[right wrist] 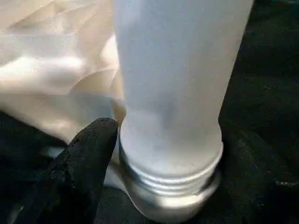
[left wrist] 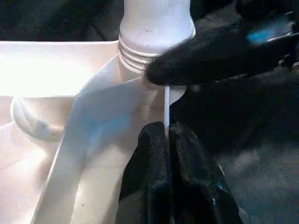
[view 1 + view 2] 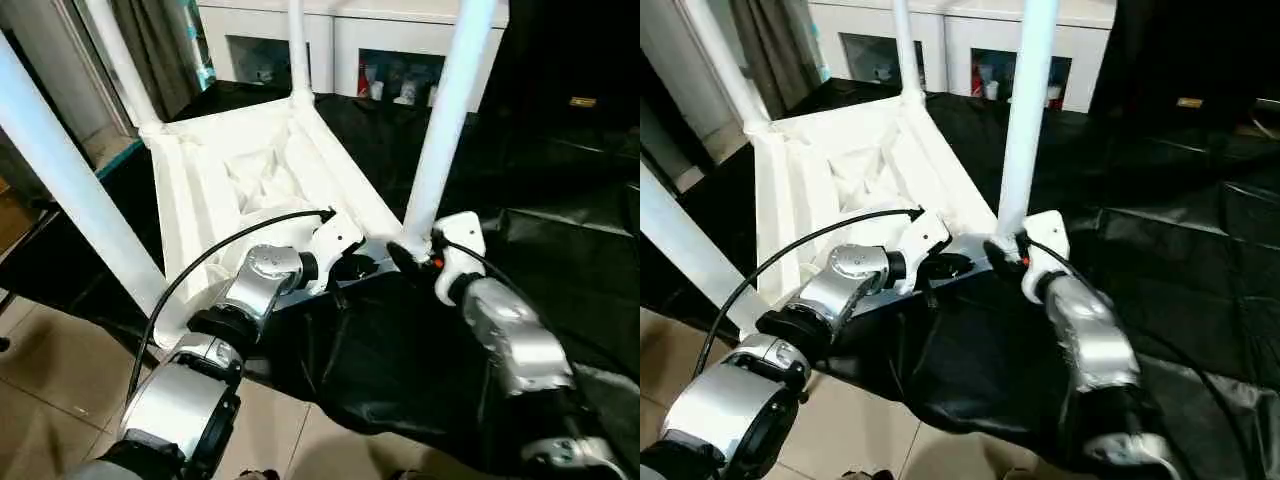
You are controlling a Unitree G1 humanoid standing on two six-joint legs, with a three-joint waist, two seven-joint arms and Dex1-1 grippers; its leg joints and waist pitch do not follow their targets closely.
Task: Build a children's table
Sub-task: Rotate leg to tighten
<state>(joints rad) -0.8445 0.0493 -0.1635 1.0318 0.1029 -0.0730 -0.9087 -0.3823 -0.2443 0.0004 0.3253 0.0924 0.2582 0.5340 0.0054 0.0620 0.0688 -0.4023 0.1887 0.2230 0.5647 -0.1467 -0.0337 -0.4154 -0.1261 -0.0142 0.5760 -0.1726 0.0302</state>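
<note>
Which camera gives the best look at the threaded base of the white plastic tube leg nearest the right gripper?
The right wrist view: the white plastic tube leg's threaded base is close up, its ridges plain, a black finger beside it. The left wrist view shows the ridges partly behind a finger. The eye views show only the leg's lower part, its threads too small.

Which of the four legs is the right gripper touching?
The near-right leg, standing in the corner socket closest to the right gripper; the other three legs stand untouched.
</note>
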